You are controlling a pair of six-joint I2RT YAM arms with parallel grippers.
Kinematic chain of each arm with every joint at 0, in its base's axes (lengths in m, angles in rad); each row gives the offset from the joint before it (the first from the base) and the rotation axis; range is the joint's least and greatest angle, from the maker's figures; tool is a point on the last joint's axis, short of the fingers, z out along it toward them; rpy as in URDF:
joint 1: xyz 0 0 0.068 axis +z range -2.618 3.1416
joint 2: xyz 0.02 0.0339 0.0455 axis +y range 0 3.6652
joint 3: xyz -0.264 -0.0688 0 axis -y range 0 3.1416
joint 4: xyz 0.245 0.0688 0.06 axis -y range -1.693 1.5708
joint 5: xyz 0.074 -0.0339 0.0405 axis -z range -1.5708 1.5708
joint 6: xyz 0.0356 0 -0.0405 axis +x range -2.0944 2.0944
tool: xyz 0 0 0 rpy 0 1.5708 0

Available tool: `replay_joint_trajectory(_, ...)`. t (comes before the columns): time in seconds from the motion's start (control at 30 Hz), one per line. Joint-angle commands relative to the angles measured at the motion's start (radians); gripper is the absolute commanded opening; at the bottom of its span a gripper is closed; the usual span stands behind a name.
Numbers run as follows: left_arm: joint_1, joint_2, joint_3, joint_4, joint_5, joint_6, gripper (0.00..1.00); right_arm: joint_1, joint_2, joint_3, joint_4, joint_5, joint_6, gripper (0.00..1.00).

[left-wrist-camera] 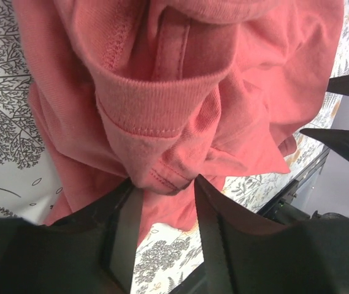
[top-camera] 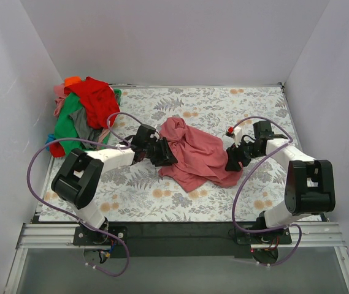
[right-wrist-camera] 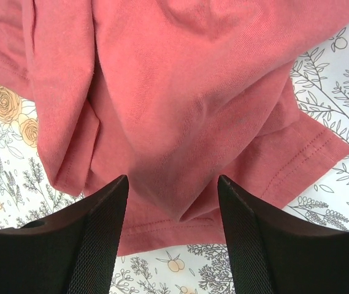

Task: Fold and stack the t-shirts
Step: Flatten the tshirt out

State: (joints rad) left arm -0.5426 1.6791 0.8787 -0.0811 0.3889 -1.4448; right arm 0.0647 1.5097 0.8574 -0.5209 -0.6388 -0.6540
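A salmon-pink t-shirt (top-camera: 192,150) lies crumpled in the middle of the floral table cover (top-camera: 223,104). My left gripper (top-camera: 162,153) is at its left edge. In the left wrist view the gripper (left-wrist-camera: 162,184) is closing on a bunched, stitched hem fold of the shirt (left-wrist-camera: 162,92) between its fingertips. My right gripper (top-camera: 234,160) is at the shirt's right edge. In the right wrist view that gripper (right-wrist-camera: 173,180) stands open, with its fingers on either side of a raised fold of the shirt (right-wrist-camera: 180,79) near a hem and not touching it.
A heap of other t-shirts sits at the back left corner, a bright red one (top-camera: 97,98) on top and a green one (top-camera: 70,119) below. White walls close in the left, back and right sides. The black base rail (top-camera: 174,229) runs along the near edge.
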Motion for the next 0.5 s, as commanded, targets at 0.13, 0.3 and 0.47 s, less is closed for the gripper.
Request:
replay_joint_trajectory(0.13,-0.007,0.016,0.055,0.035,0.013,0.006,0.27,-0.005,0.023,0.037,0.010,-0.055,0.001,0.60)
replay_joint_trajectory(0.3,-0.007,0.016,0.052,0.043,0.033,0.007,0.16,-0.005,0.038,0.042,0.006,-0.061,-0.001,0.44)
replay_joint_trajectory(0.47,-0.007,-0.012,0.040,0.061,0.054,0.012,0.04,-0.005,0.044,0.052,-0.005,-0.062,-0.004,0.10)
